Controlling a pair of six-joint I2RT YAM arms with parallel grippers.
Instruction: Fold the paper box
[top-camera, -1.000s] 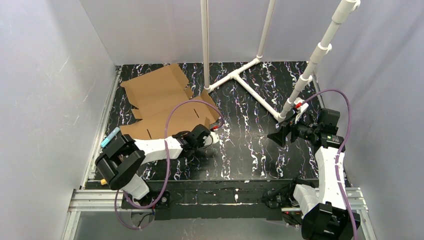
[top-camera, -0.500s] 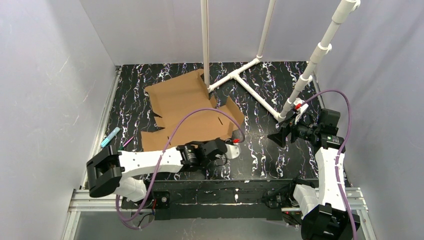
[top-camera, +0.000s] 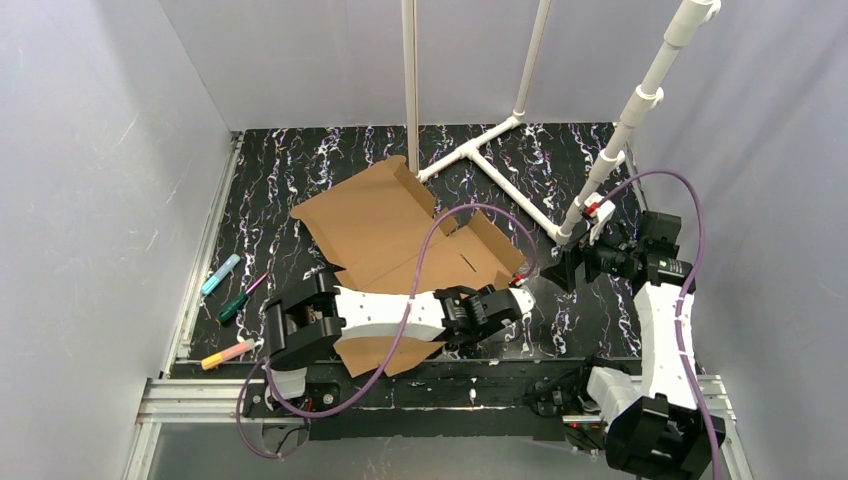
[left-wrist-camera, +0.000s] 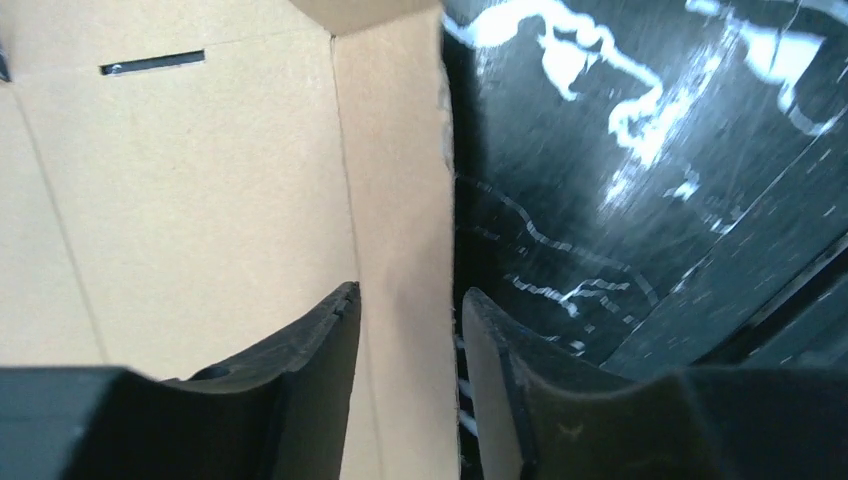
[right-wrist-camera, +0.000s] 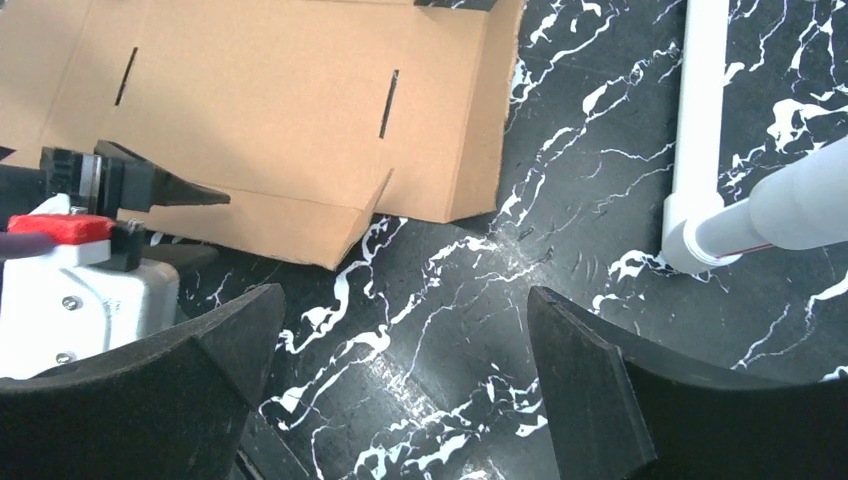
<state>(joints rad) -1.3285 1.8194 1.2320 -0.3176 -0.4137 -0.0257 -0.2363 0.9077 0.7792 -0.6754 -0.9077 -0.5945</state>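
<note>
Cardboard paper box (top-camera: 375, 215) slid nearer centre.
My left fingers (left-wrist-camera: 300, 370) just parted astride its flap edge; right fingers (right-wrist-camera: 590, 370) wide, empty; folding next.

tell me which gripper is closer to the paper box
Left. The left gripper sits at the edge of the paper box; the right gripper hangs open over the table just beyond it.

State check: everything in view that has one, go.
Plain brown corrugated cardboard box: unfolded, lying on the black white-veined table, partly under the left arm.
Left gripper: jaws partly open over the box's edge strip, not clamping it.
Right gripper: wide open, empty, over bare table beside the box's corner.
</note>
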